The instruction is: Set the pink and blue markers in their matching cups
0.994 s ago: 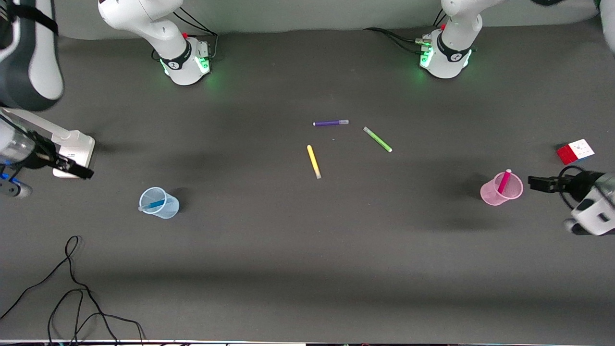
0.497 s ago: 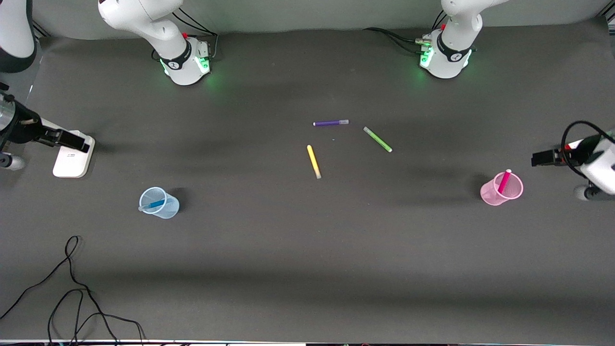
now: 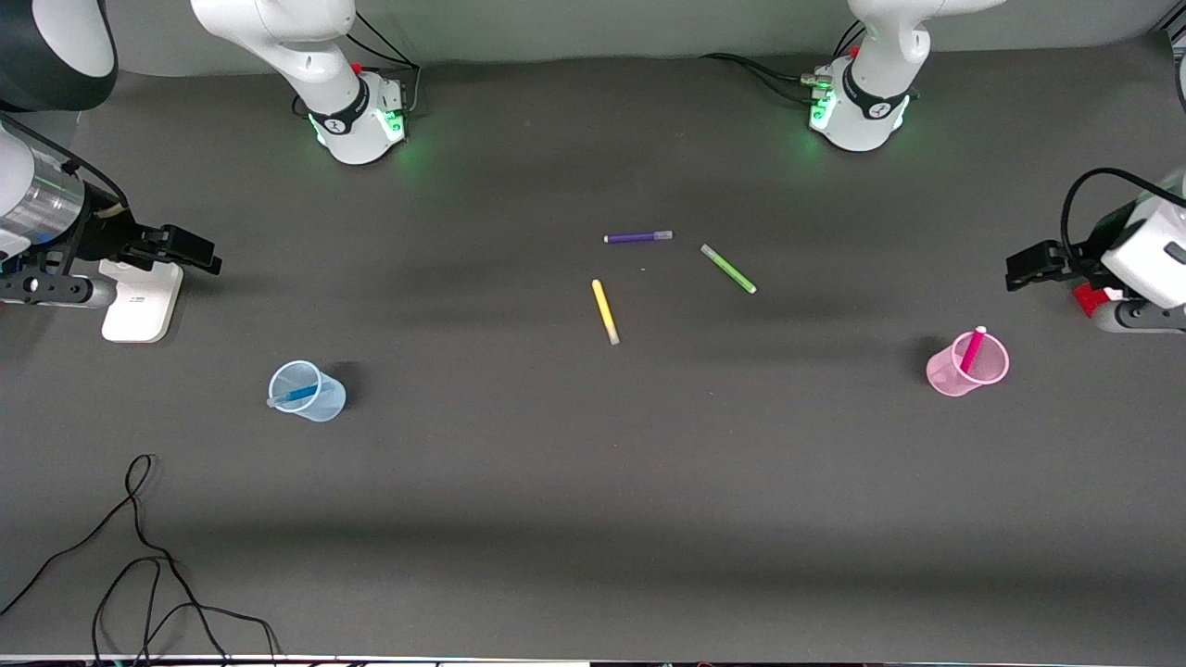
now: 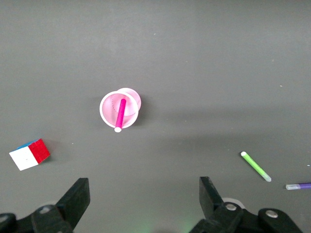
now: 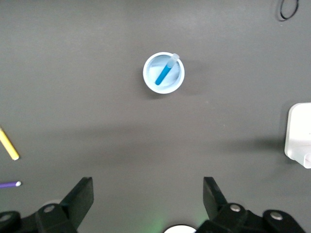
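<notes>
The blue marker (image 3: 295,396) leans inside the pale blue cup (image 3: 320,405) toward the right arm's end of the table; both also show in the right wrist view, marker (image 5: 164,74) in cup (image 5: 150,80). The pink marker (image 3: 972,349) stands in the pink cup (image 3: 945,375) toward the left arm's end, and in the left wrist view the marker (image 4: 120,114) is in the cup (image 4: 107,109). My right gripper (image 3: 199,252) is open and empty, up beside the white box. My left gripper (image 3: 1019,267) is open and empty, up beside the cube.
Purple (image 3: 637,237), green (image 3: 728,269) and yellow (image 3: 605,311) markers lie mid-table. A white box (image 3: 134,310) sits under the right arm. A colour cube (image 4: 30,154) lies under the left hand. A black cable (image 3: 139,556) curls near the front edge.
Both arms have drawn back from the cups: the right gripper now hangs past the white box, the left gripper over the cube. Cups and markers have not moved.
</notes>
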You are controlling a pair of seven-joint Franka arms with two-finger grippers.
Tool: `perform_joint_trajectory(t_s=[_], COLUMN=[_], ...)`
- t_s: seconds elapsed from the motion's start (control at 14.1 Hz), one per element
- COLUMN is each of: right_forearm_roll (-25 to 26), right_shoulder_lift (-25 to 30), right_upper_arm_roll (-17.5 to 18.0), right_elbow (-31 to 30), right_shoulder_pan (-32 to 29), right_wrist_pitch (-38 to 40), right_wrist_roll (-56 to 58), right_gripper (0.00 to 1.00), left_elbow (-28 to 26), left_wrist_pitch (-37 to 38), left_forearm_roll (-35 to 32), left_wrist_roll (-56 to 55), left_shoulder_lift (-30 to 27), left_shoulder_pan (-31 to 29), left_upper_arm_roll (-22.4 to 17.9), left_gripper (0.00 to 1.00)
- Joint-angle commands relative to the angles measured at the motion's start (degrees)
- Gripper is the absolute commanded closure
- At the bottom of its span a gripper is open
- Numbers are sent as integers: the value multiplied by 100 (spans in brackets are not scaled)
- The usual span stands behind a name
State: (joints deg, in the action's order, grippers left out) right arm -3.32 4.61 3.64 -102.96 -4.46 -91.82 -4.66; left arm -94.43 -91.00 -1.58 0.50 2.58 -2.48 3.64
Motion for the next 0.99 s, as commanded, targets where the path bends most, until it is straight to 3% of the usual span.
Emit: perform_joint_trajectory(t_s=[0.0,0.14,0.36,0.92], right_forearm_roll=[-169,-169,-178,-205], right_shoulder_lift=[67,32,5,-65], right_upper_arm_roll=[14,-152,-688,-742], right_elbow=[302,408,487,601], right_shoulder_pan=[-108,23,479,499], right_wrist_pitch=[400,428,437,498], right_wrist_roll=[351,352,343,317], right_gripper=[0,0,0,0], left_elbow=[-23,-23,65,83], left_wrist_pitch=[-76,-76,64,108], left_forearm_roll=[70,79,316,132], left_wrist_roll=[-85,-85,-94,-103], left_shoulder_lift=[-91,-99,-99,-91], left_shoulder_pan=[204,204,195,204], left_upper_arm_roll=[-128,-110,-109,-110], left_gripper=[0,0,0,0])
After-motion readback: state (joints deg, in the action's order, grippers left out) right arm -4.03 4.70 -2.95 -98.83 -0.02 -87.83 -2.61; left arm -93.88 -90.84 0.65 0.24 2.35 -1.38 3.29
